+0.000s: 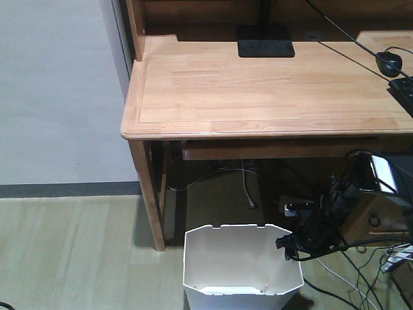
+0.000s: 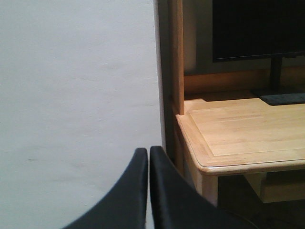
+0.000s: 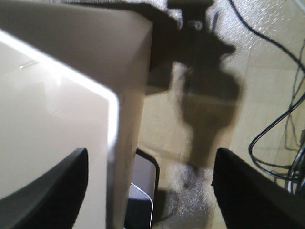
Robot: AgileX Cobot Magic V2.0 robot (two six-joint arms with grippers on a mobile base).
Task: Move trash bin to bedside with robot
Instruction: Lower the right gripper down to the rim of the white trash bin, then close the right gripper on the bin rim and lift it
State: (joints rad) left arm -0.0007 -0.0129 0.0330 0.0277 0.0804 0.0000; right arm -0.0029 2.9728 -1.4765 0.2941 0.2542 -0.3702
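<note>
The white trash bin point(image 1: 242, 258) stands on the floor just to the right of the desk's left leg, its octagonal rim facing up. My right gripper point(image 1: 290, 248) hangs at the bin's right rim. In the right wrist view it point(image 3: 152, 152) is open and straddles the bin's wall point(image 3: 126, 119): one finger point(image 3: 47, 191) is inside the bin, the other point(image 3: 257, 191) outside over the floor, neither touching the wall. My left gripper point(image 2: 148, 151) is shut on nothing, held up in front of the pale wall beside the desk corner. The bedside is out of view.
A light wooden desk point(image 1: 258, 84) stands above and behind the bin, carrying a monitor base point(image 1: 266, 46), a mouse point(image 1: 389, 61) and a keyboard point(image 1: 403, 90). Loose cables point(image 1: 348, 284) and a power strip point(image 1: 297, 208) lie on the floor at the right. Open floor stretches left.
</note>
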